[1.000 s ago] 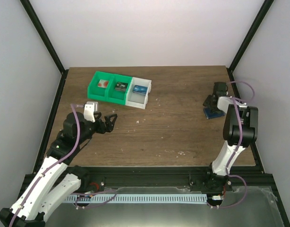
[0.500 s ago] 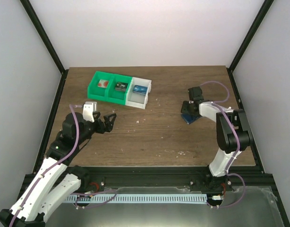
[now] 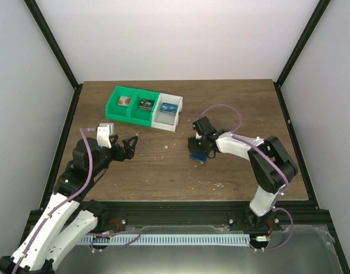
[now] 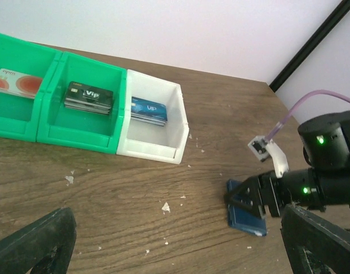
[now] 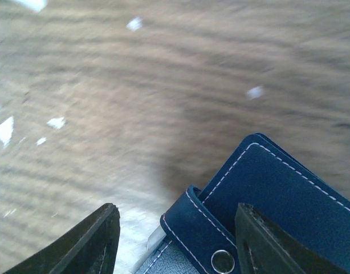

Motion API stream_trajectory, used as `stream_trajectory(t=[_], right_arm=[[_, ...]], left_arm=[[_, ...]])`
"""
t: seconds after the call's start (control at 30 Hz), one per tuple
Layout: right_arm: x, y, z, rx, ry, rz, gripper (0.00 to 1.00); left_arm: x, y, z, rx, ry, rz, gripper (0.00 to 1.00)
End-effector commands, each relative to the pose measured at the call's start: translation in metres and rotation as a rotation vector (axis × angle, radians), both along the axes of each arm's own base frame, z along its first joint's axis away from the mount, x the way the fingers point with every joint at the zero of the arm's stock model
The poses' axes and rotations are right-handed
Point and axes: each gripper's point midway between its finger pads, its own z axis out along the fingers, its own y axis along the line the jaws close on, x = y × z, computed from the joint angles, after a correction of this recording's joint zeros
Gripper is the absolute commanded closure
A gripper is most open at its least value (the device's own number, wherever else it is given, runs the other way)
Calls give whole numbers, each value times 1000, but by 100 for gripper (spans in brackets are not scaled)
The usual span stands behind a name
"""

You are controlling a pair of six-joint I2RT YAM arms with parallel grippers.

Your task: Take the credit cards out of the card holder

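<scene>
As the right claw (image 5: pixel 178 242) stands: I read it as part open and sliding the card holder (image 5: pixel 277 188) over the table, with a finger either side of the strap (image 5: pixel 189 222).
Card holder: mid-table, in front of the tray (image 4: pixel 78 138) and well apart from the left claw (image 3: pixel 129 145). It rests on the wood.
Left claw: spread wide, holding nothing.
Step, my judgement: placing the holder where both arms reach. I would keep it flat, strap toward the left claw, and pinch lightly so the leaves don't buckle.
Holder material: navy, soft-looking, with pale stitching, rounded corners and a metal snap (image 5: pixel 223 261). It will likely flex.
Tray: rigid plastic with two green bins and one white. A red-and-white card (image 4: pixel 15 84), a dark card (image 4: pixel 88 95) and a blue card (image 4: pixel 147 109) lie one per bin.
Inside the holder: hidden.
Table (image 3: pixel 163 171): brown wood grain with pale flecks (image 5: pixel 4 130).
</scene>
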Motion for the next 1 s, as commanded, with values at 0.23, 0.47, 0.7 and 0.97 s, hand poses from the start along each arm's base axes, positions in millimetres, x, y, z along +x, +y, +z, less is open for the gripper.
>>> stream_trajectory(t=[0.23,0.47,0.7,0.97], right_arm=[[-71,56,-1,27,114,214,44],[-72,47,45,82,-2,192,45],[-72,7,40,53,-12,37,54],[-67,-21,22,174,62,-74,57]], left_arm=[[1,0,-1,-9,-1,11,1],[2,-5,-5,-10,15,-11,3],[2,-7,-8,-10,27,-23,4],[1,-8,-6,-12,15,-33,4]])
